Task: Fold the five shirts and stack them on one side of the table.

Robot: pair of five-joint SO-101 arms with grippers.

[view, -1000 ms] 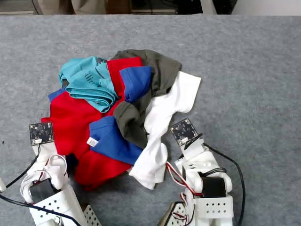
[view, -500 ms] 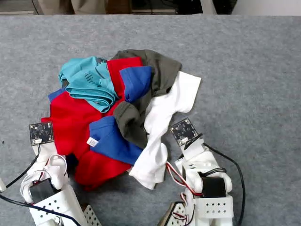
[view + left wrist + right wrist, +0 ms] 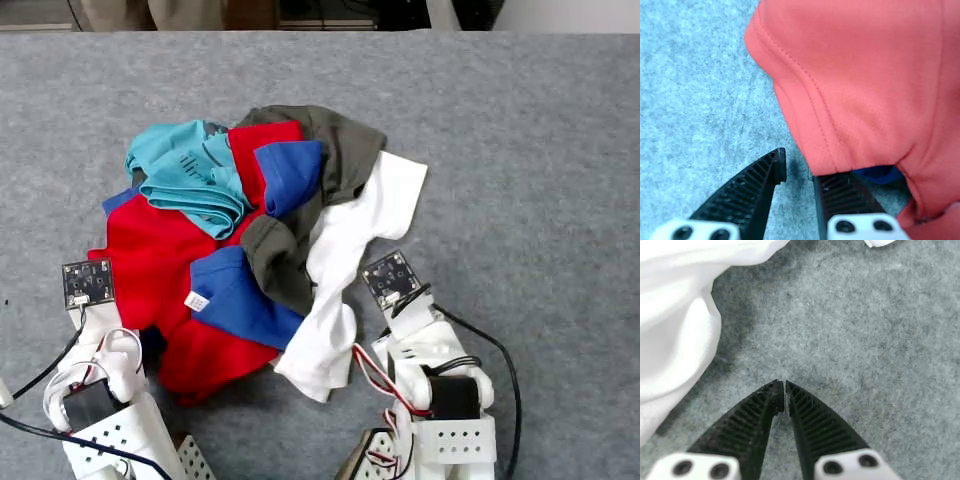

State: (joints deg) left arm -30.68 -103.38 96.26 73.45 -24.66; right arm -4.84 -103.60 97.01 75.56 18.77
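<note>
High view, shirts (image 3: 160, 250) heaped on table (image 3: 540, 150)

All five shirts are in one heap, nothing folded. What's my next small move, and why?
Probably nudge the left gripper forward and close it on the hem of the red shirt: its jaws are slightly apart, with that hem right at one tip. The right gripper is shut over bare table, beside the white shirt.
</note>
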